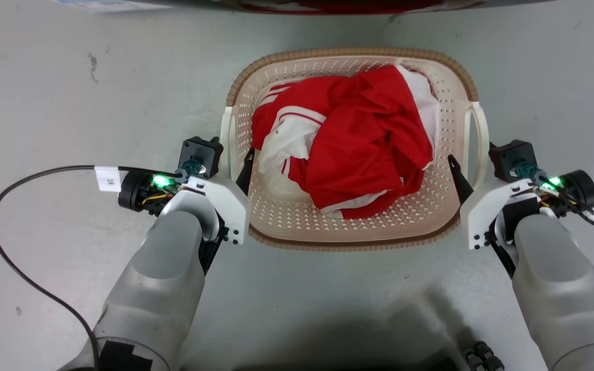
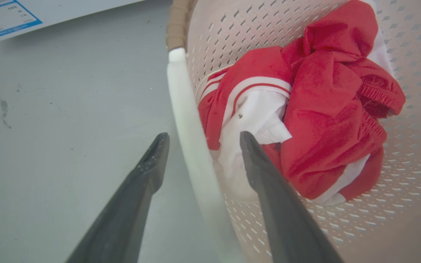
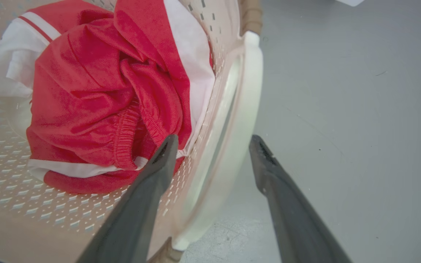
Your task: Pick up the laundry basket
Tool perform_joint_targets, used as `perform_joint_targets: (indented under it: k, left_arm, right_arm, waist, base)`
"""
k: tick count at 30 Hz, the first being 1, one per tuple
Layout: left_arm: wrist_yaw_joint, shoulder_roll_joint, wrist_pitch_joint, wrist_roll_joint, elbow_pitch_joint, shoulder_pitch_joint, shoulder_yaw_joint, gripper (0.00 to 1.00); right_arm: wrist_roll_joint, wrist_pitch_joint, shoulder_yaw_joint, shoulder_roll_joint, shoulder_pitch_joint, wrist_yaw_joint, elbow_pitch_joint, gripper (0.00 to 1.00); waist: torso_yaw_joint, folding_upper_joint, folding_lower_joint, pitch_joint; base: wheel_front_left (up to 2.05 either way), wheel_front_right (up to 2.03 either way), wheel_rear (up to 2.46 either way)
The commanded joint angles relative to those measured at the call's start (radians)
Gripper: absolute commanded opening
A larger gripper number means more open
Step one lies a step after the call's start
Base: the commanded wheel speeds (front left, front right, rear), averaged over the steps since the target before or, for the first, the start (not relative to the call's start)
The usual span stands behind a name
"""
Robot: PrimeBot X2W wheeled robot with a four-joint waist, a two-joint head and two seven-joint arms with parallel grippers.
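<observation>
Crumpled red-and-white clothing (image 1: 348,139) — scuffed grey floor (image 1: 70,103) around it, a blue-bordered label (image 2: 2,18) beyond.

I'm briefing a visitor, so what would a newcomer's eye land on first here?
The red and white clothes piled in the cream basket on the grey floor stand out first. Next, the left gripper and right gripper, both open, each straddling a white side handle.

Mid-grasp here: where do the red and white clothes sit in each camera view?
Head view: clothes at centre, inside the laundry basket.
Left wrist view: clothes at upper right, beyond the left gripper.
Right wrist view: clothes at upper left, beyond the right gripper.
Shared landmark: the basket's perforated cream wall around them.
</observation>
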Motion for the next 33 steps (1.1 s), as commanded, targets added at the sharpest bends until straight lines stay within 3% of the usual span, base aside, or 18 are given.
perform_joint_targets:
  k: [1, 9, 10, 11, 12, 13, 23, 33]
  left_arm:
    - [0.001, 0.002, -0.002, -0.003, 0.007, -0.018, -0.006, 1.0]
    - [0.006, 0.002, -0.002, -0.006, 0.024, -0.05, -0.028, 1.0]
    - [0.01, 0.002, -0.002, -0.001, 0.029, -0.053, -0.033, 1.0]
    - [0.009, 0.002, -0.002, -0.003, 0.033, -0.055, -0.037, 1.0]
    - [0.009, 0.001, -0.002, -0.004, 0.035, -0.06, -0.041, 0.45]
    - [0.012, 0.002, -0.002, 0.0, 0.035, -0.065, -0.046, 0.0]
    - [0.006, 0.002, -0.004, -0.024, 0.029, -0.042, -0.075, 0.0]
    - [-0.009, 0.0, -0.002, -0.074, 0.088, 0.038, -0.089, 0.0]
  right_arm:
    - [-0.004, -0.002, 0.0, 0.003, -0.026, -0.001, 0.012, 1.0]
    - [0.018, -0.002, -0.007, 0.014, -0.081, -0.001, 0.102, 1.0]
    - [0.021, -0.002, -0.007, 0.015, -0.086, -0.001, 0.114, 0.65]
    - [0.023, -0.002, -0.005, 0.017, -0.093, -0.001, 0.118, 0.05]
    - [0.023, -0.002, 0.0, 0.019, -0.097, -0.001, 0.13, 0.0]
    - [0.026, -0.002, 0.004, 0.021, -0.098, -0.001, 0.141, 0.0]
    - [0.016, -0.001, 0.053, 0.021, -0.098, -0.001, 0.185, 0.0]
    - [0.047, 0.001, 0.119, 0.037, -0.043, -0.001, 0.194, 0.0]
  waist:
    - [0.002, 0.0, -0.0001, 0.016]
    - [0.002, 0.0, -0.0001, 0.053]
    - [0.002, 0.0, -0.0001, 0.055]
    - [0.002, 0.0, -0.0001, 0.057]
    - [0.002, 0.0, -0.0001, 0.059]
    - [0.002, 0.0, -0.0001, 0.061]
    - [0.0, 0.0, -0.0001, 0.024]
    - [-0.013, 0.0, -0.0001, -0.134]
  base:
    - [0.0, 0.0, 0.0]
    - [0.0, 0.0, 0.0]
    - [0.0, 0.0, 0.0]
    - [0.0, 0.0, 0.0]
    - [0.0, 0.0, 0.0]
    - [0.0, 0.0, 0.0]
    - [0.0, 0.0, 0.0]
    - [0.0, 0.0, 0.0]
